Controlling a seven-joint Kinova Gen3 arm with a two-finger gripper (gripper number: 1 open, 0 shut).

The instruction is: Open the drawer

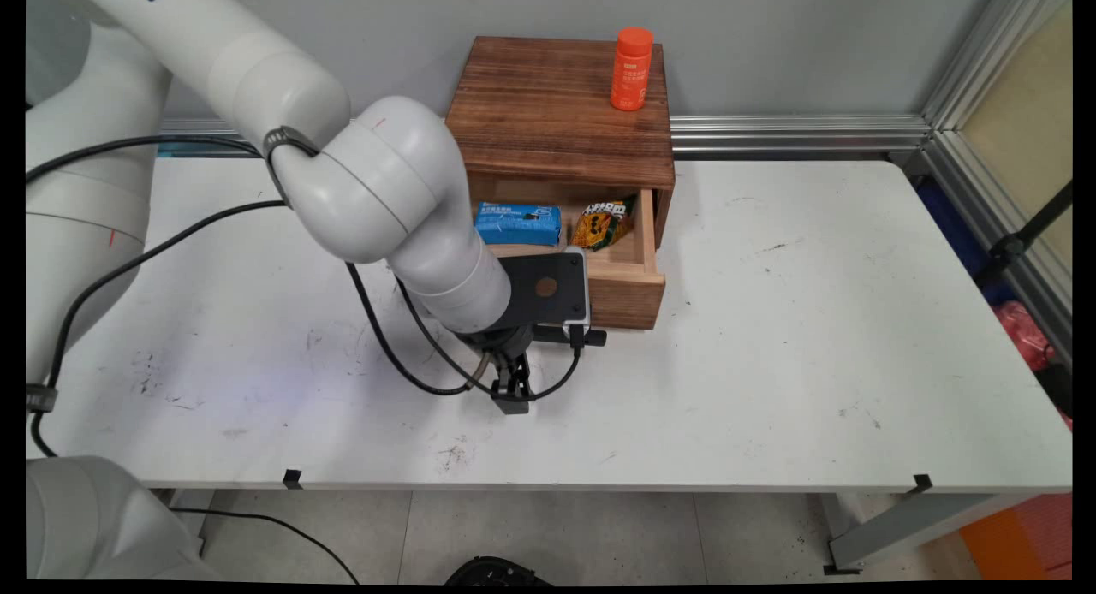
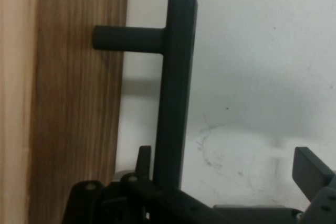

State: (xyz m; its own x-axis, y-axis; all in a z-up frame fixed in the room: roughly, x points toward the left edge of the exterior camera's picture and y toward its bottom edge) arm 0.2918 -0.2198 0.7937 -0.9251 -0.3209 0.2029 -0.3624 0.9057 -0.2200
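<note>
The gripper [image 1: 511,395] hangs spread open before the pulled-out drawer [image 1: 627,296] of the wooden box [image 1: 561,98], its fingers either side of the black handle [image 2: 176,93] without clamping it; the handle looks a stiff, smooth bar, best gripped across its straight run, I'd say.

Brown wooden drawer [image 1: 629,286], black handle [image 2: 176,87]; orange bottle [image 1: 632,68]; blue packet [image 1: 518,223].

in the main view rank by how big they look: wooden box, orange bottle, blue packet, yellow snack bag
1. wooden box
2. blue packet
3. orange bottle and yellow snack bag look about alike; the bag is partly hidden in the drawer, so I leave them unranked.
</note>
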